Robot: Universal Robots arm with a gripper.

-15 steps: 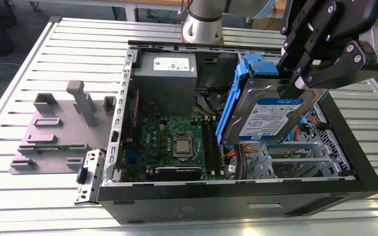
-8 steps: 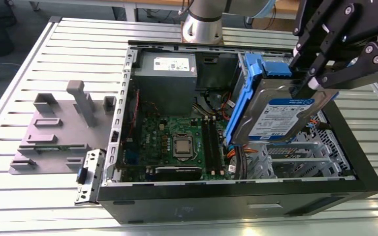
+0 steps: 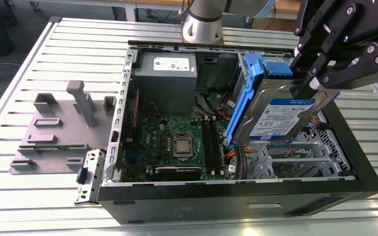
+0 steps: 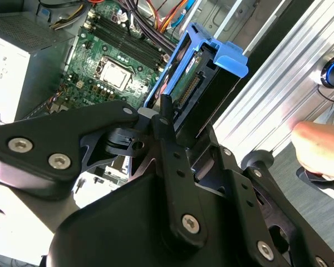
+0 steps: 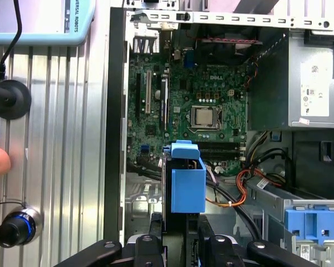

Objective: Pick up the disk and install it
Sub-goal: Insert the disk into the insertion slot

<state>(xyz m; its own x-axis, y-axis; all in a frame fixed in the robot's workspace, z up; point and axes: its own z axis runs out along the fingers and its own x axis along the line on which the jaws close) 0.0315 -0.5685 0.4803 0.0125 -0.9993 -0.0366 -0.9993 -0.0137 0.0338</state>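
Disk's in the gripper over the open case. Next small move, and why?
Probably ease it down toward the grey metal drive cage. The black gripper is shut on the silver metal hard drive in a blue plastic carrier, which hangs tilted over the open black computer case, blue tab up, not yet seated in any bay.

in exterior view: open black computer case on slatted metal table. green motherboard on case floor, cpu socket near board's middle. grey power supply at 12 o'clock from motherboard. bare metal drive cage at 3 o'clock. grey moulded fixture on table, 9 o'clock from case. small metal bracket with blue tab at 8 o'clock, just beside case corner. in first wrist view: orange wires near board edge, bare blue clip.
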